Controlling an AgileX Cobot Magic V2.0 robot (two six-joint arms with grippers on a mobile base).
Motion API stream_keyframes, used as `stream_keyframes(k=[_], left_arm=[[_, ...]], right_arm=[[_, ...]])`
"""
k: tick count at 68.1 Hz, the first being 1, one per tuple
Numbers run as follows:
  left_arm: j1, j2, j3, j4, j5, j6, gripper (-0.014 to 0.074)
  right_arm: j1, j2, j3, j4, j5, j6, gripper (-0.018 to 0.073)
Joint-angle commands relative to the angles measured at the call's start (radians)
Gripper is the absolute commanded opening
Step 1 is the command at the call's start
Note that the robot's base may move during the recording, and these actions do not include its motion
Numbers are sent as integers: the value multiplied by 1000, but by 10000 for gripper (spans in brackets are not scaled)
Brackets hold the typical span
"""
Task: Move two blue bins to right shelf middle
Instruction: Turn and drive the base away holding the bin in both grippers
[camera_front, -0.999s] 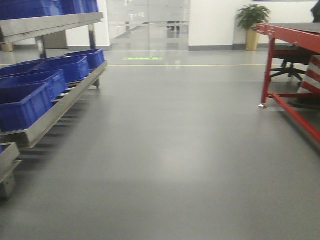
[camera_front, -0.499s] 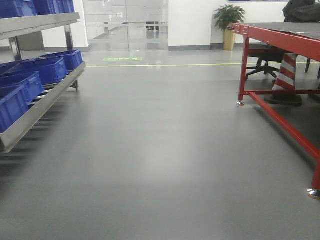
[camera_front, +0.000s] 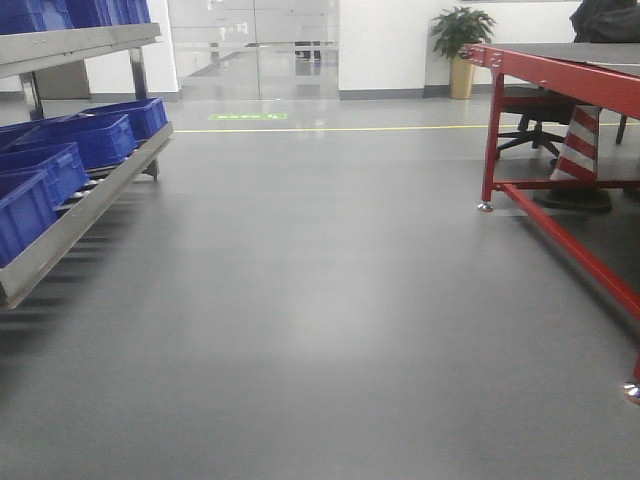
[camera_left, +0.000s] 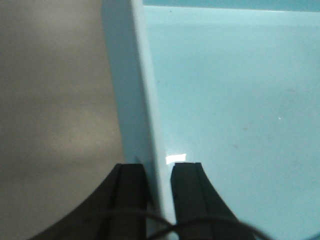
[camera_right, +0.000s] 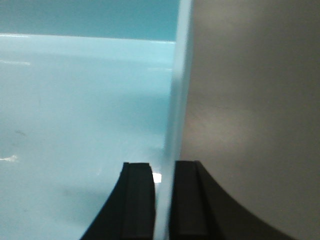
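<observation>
Pale blue plastic fills both wrist views: the pale blue bin is held between the two arms. The left gripper has its dark fingers pinched on the bin's left wall, one inside and one outside. The right gripper is clamped the same way on the opposite wall (a thin pale edge runs up between its pads). Whether a second bin sits nested in it cannot be told.

In the front view the red table stands at the right. Well apart from it, across the grey floor to its left, is the steel rack with its dark-blue crates. A potted plant stands just behind the table's far corner.

A second ago the rack took up far more of the left side and the table sat farther right — the view has swung. Since half a second ago the table has barely shifted, only a touch rightward.
</observation>
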Motion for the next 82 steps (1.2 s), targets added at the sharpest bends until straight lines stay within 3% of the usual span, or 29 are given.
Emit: stream_keyframes(k=[1,82], left_arm=[[4,-16,-6,10,-18,11,-111],[4,-16,-6,10,-18,11,-111]], right_arm=[[-10,-9,-13,-40,-48,-17,-153],[-10,-9,-13,-40,-48,-17,-153]])
